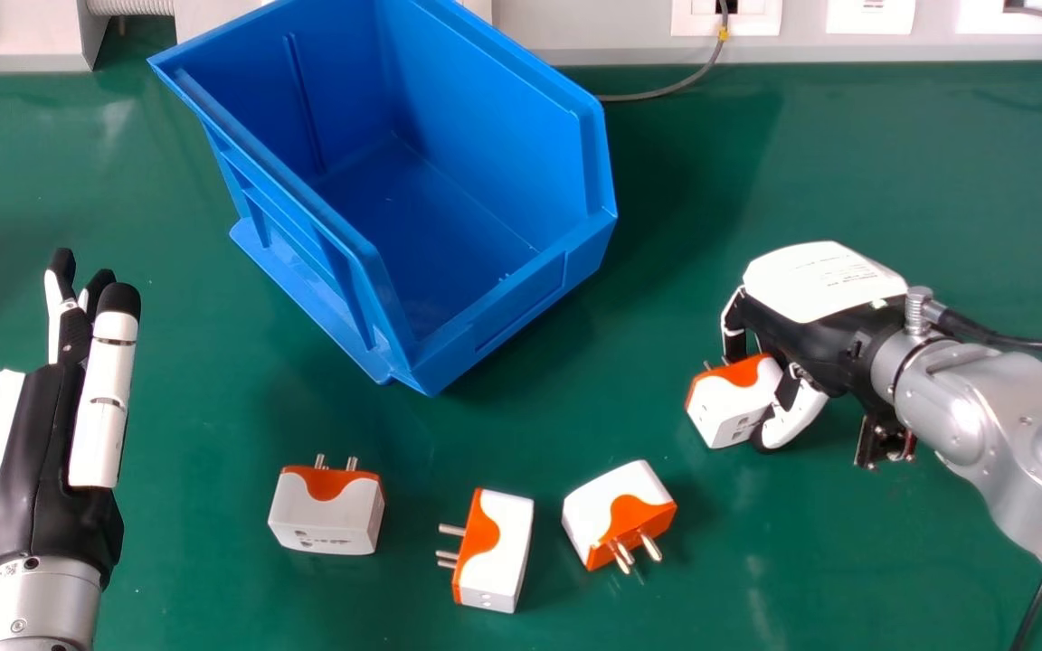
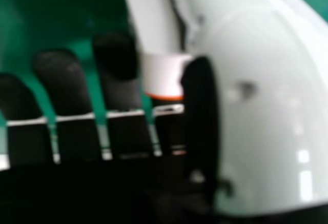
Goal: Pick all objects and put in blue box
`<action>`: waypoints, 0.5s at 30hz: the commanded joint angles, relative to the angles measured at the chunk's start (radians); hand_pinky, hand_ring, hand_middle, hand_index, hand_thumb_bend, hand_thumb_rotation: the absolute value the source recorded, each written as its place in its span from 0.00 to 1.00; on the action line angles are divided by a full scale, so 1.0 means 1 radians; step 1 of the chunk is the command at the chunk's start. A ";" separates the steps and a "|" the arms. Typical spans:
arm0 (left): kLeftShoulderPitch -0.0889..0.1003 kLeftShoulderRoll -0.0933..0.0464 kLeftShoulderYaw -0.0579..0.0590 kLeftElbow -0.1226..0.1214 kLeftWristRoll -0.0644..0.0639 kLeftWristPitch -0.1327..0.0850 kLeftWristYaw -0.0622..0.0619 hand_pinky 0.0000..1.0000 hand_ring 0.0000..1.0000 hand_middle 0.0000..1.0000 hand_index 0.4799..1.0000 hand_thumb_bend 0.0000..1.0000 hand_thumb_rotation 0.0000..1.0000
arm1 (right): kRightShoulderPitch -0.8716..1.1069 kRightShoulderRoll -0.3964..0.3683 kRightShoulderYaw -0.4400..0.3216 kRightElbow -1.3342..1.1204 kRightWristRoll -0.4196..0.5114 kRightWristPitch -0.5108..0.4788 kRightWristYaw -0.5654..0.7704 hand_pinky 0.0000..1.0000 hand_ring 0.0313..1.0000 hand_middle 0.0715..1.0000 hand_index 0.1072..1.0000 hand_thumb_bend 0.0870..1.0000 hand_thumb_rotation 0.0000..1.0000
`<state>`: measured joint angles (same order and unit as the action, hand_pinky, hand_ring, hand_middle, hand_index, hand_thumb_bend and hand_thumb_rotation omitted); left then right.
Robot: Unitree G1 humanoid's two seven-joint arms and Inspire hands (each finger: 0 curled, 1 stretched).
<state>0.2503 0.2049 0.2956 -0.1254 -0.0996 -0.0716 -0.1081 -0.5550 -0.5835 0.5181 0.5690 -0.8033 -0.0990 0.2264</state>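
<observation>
On the right side of the green surface (image 1: 847, 561), the right robot hand (image 1: 810, 339) is closed on a chunky white plug adapter with an orange pin face (image 1: 729, 407); its thumb presses one side and its curled fingers the other. Whether the adapter is touching the surface or just above it, I cannot tell; if the pinch catches only one end of the block, as it seems to, the smooth casing could twist or slip out once lifted.

The blue plastic open-topped box (image 1: 521, 303) lies beyond and to the left; too low a carry could knock the adapter against its front wall and shove the box, while an early release could drop the block outside. The black cable (image 1: 1009, 342) at the wrist might drag if the arm swings far.

Three similar adapters, one with pins pointing away (image 1: 326, 520), one with pins to the left (image 1: 496, 551) and one with pins facing near (image 1: 611, 506), lie loose nearer the robot; their pins could catch fingers on later picks. The left robot hand (image 1: 51, 452), fingers extended, is at the left.
</observation>
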 commanded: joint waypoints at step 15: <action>-0.008 0.015 0.009 -0.008 0.003 -0.012 0.002 1.00 1.00 1.00 1.00 0.42 1.00 | 0.055 -0.004 -0.003 -0.039 -0.001 0.053 0.023 0.23 0.26 0.28 0.41 0.43 0.15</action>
<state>0.2503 0.2101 0.2965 -0.1251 -0.0985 -0.0717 -0.1079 -0.5301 -0.5803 0.5101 0.5298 -0.8006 -0.0507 0.2256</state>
